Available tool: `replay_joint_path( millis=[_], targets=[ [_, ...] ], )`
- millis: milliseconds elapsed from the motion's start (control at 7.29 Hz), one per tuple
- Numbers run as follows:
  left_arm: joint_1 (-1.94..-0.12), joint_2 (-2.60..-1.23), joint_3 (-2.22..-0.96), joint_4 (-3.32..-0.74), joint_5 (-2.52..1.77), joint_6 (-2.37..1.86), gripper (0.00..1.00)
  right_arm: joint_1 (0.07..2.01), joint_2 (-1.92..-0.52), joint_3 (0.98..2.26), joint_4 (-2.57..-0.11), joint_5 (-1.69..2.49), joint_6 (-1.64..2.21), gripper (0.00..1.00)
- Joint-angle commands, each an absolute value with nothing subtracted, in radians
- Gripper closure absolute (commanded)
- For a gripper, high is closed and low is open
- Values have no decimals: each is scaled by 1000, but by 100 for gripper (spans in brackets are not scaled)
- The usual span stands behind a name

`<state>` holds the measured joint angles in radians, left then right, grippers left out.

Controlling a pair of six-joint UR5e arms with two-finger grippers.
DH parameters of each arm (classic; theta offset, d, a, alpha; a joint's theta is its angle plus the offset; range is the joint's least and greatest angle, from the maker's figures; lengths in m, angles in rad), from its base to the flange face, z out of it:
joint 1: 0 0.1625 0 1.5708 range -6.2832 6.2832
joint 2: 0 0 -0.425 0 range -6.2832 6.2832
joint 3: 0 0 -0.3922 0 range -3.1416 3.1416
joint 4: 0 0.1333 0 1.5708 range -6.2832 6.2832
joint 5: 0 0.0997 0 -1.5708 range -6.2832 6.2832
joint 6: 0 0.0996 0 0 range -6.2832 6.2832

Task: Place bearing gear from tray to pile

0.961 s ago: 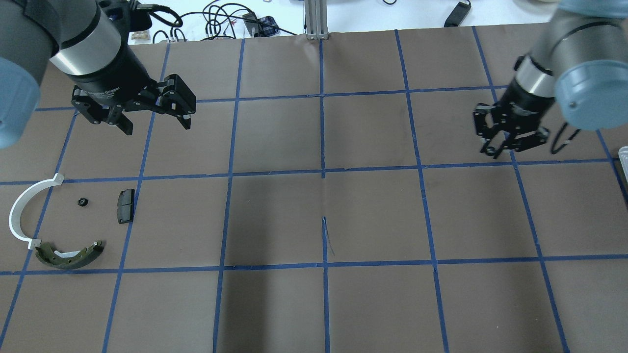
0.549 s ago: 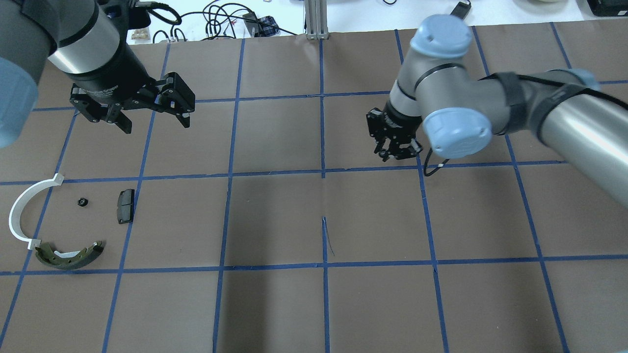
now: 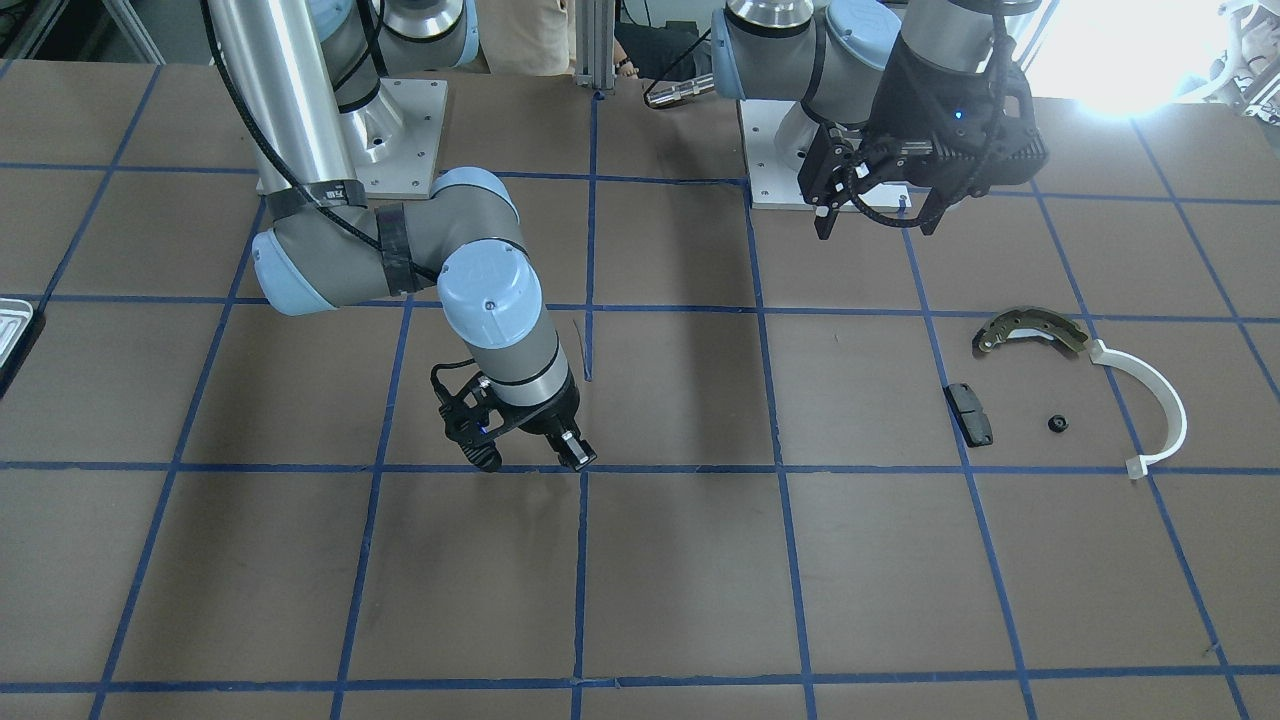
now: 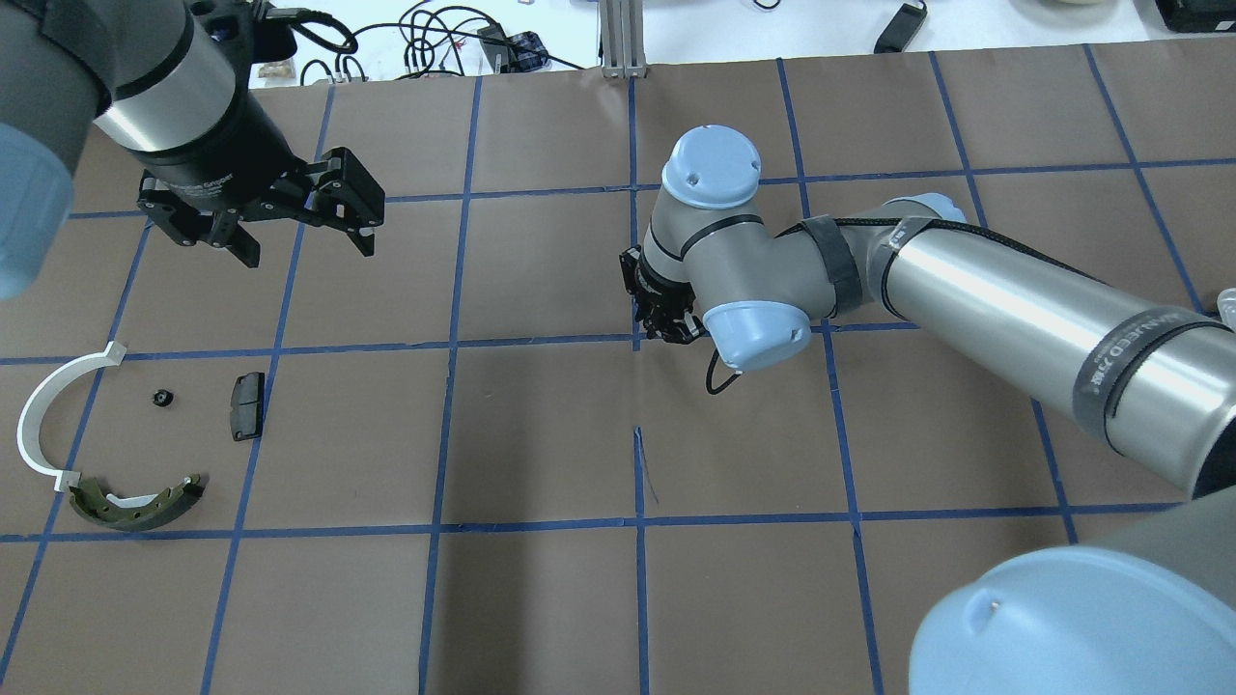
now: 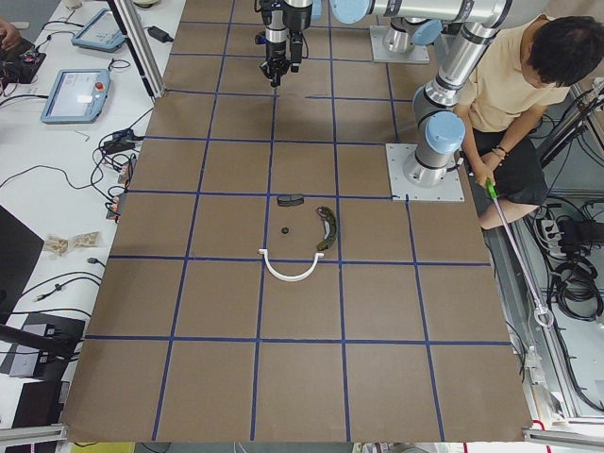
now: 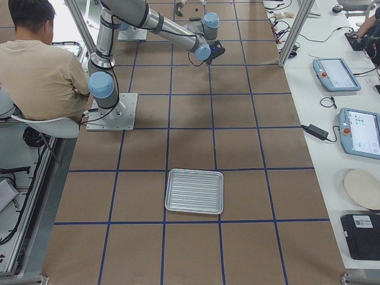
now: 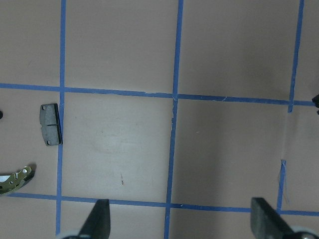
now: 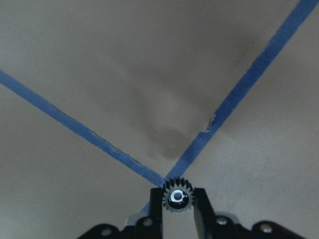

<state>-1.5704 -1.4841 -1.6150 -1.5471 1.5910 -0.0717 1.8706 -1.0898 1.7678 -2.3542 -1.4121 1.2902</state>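
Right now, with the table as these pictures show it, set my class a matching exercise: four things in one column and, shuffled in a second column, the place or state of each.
Things
1. bearing gear
2. tray
3. brake shoe
4. left gripper

Place or state
A. open, above the table
B. lying beside the white plastic arc
C. nothing on it, at the table's end on the robot's right
D. pinched between the fingers of the right gripper

Pairs: 1-D; 2-C; 3-B; 4-A
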Motion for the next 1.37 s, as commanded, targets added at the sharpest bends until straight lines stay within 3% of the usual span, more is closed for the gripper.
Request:
replay_joint_path(
  millis=[0, 549, 824, 1235],
  targets=[
    [-1569, -1509, -1595, -1555, 1588, -86, 0, 1865, -1112, 1744, -2353, -1430, 1252, 0],
    [-1671, -1704, -1600, -1358, 1411, -270, 0, 1647, -1400, 1519, -1752, -1664, 762, 0],
    [-1790, -1854, -1597, -1223, 1504, -441, 0, 1603, -1596, 1546, -1570, -1649, 486, 0],
    [-1917, -2037, -1576, -1048, 1511, -671, 0, 1595, -1570, 1615, -1577, -1658, 52, 0]
  ],
)
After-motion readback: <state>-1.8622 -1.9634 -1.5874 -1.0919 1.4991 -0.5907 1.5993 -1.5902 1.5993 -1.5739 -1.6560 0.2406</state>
